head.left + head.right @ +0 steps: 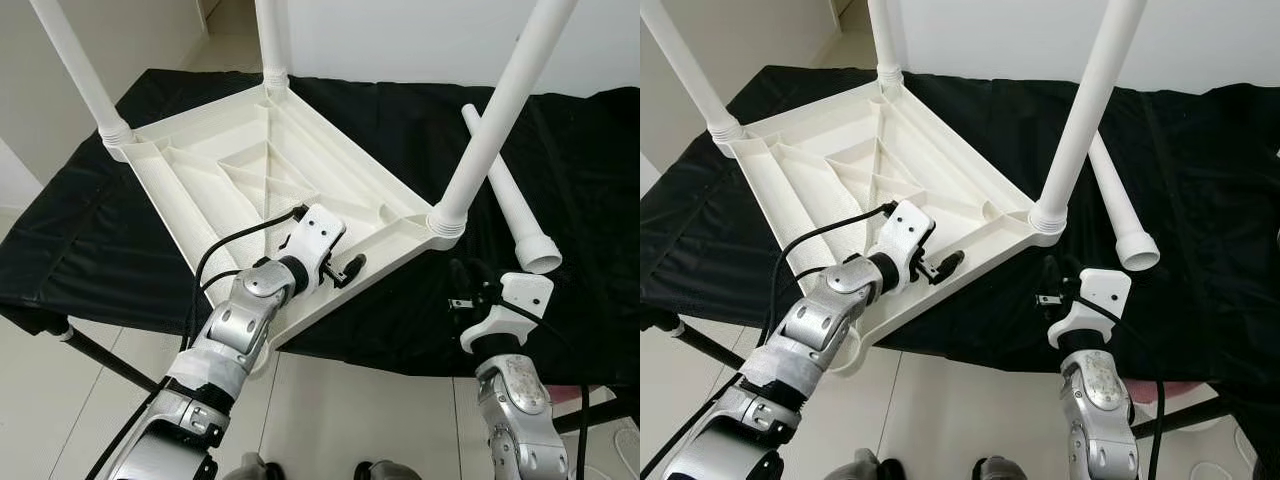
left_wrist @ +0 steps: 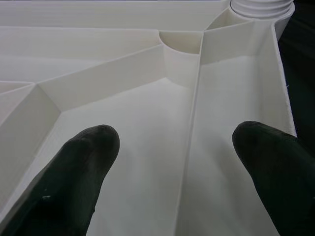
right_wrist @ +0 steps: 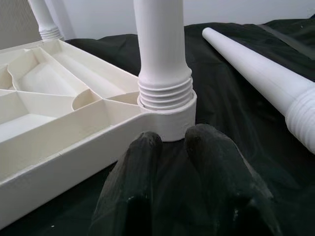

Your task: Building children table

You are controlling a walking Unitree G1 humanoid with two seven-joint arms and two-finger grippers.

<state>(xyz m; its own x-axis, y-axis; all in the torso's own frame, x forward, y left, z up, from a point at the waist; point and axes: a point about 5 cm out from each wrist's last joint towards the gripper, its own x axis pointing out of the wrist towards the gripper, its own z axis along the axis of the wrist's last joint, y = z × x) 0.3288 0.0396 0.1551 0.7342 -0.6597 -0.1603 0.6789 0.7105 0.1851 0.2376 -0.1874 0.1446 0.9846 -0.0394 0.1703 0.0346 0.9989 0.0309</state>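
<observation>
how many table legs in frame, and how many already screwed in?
4 white plastic legs: three stand in the upturned white tabletop's corners, far-left, far, near-right; the fourth lies loose on the black cloth.

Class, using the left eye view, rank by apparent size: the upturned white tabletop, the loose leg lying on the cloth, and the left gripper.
1. upturned white tabletop, by far the largest.
2. loose leg on the black cloth.
3. left gripper, smallest, though it is nearer the camera, which inflates it.
</observation>
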